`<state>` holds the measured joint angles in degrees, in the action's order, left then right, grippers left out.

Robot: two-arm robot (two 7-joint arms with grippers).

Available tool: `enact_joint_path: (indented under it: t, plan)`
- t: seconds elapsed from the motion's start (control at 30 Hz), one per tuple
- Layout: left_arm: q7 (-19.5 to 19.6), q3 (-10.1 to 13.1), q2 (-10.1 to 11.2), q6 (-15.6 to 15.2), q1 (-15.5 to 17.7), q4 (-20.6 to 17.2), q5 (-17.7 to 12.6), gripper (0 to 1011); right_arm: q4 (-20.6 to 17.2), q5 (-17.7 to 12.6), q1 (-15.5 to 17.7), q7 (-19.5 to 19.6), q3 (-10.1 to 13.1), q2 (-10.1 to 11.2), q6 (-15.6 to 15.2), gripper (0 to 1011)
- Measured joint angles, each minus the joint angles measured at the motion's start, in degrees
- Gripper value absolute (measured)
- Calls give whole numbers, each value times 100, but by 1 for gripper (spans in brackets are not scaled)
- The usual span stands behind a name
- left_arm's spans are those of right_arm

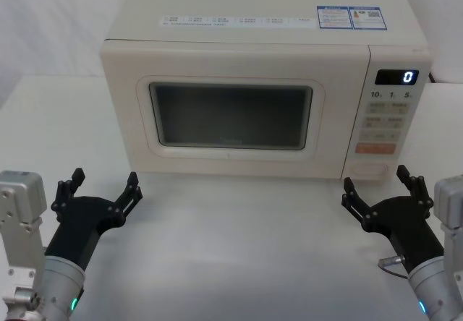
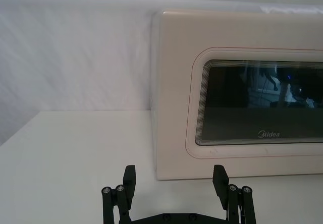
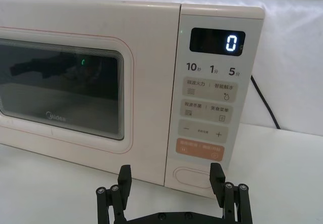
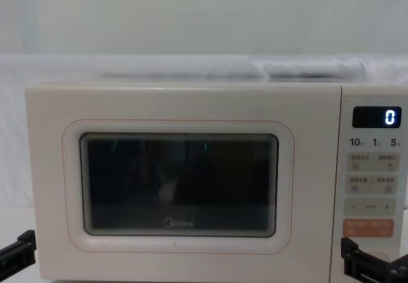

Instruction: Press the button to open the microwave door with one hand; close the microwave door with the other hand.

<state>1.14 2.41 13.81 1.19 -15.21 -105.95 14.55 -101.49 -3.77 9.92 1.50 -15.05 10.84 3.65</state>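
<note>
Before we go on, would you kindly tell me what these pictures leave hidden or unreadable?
- Microwave door: its right part is cut off by the left wrist view's edge; its left end by the right wrist view's.
- Inside the oven: hidden in every view by the dark window's reflections.
- Stickers on top: print too small in the head view.
- Button: largely hidden in the chest view by the right gripper, which is also cut off.
- Left gripper: open, idle.

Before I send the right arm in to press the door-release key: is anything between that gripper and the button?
Nothing visible is. The right gripper hovers open just in front of the button, at the bottom of the control panel, with only bare table between them. The microwave door is shut.
</note>
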Motion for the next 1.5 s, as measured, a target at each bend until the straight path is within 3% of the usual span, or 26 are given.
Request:
enact_joint_path:
  t: [1.0, 1.27, 1.5]
  plan:
    - [0, 0, 0, 0, 0, 0, 0, 1001, 0, 0, 0, 0, 0, 0, -1, 1002]
    - [0, 0, 0, 0, 0, 0, 0, 1001, 0, 0, 0, 0, 0, 1, -1, 837]
    - [0, 0, 0, 0, 0, 0, 0, 1001, 0, 0, 0, 0, 0, 1, -1, 621]
